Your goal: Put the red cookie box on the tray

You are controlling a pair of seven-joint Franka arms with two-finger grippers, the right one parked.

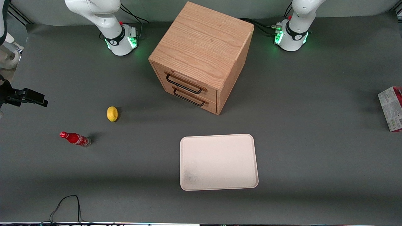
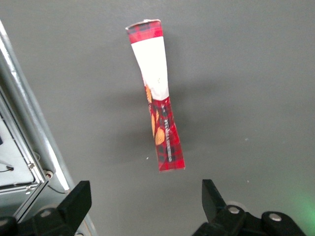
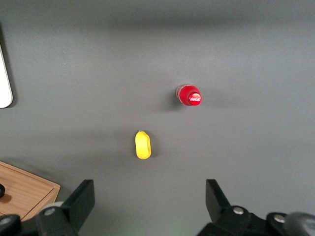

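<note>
The red cookie box [image 1: 392,108] stands on its thin edge at the working arm's end of the table, partly cut off by the front view's frame. From above, the left wrist view shows its narrow red plaid side with a whitish patch [image 2: 157,98]. My gripper [image 2: 145,201] hangs open above the table just short of one end of the box, with nothing between its fingers [image 2: 78,199]; it is outside the front view. The cream-white tray [image 1: 219,162] lies bare, nearer the front camera than the cabinet.
A wooden drawer cabinet [image 1: 201,56] stands mid-table. A yellow lemon [image 1: 112,113] and a small red soda bottle [image 1: 75,138] lie toward the parked arm's end. A metal rail [image 2: 29,128] at the table's edge runs close beside the box.
</note>
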